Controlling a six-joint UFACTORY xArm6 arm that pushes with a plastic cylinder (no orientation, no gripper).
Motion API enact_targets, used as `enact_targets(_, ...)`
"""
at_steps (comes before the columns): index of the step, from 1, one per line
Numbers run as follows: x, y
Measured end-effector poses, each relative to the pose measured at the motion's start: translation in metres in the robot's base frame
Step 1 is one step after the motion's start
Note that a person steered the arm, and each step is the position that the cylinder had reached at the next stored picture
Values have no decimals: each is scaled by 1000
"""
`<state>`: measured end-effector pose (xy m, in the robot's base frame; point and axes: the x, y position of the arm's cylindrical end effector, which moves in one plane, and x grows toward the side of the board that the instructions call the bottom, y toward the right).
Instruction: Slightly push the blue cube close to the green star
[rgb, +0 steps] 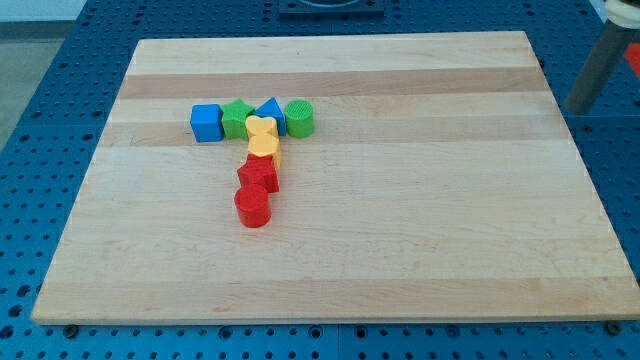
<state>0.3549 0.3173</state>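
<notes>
The blue cube (206, 123) sits on the wooden board (400, 250) at the upper left, touching the green star (237, 119) on its right. My rod shows blurred at the view's top right; my tip (578, 106) is just past the board's right edge, far to the right of all the blocks.
A blue triangle (270, 110) and a green cylinder (299, 117) continue the row to the right of the star. A yellow heart (261, 131), another yellow block (268, 156), a red star (258, 176) and a red cylinder (253, 206) form a column below.
</notes>
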Motion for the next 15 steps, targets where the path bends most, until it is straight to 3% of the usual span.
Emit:
enact_targets(5, 36, -29)
enact_targets(7, -57, -49)
enact_targets(10, -105, -294)
enact_targets(13, -99, -533)
enact_targets(15, -6, -570)
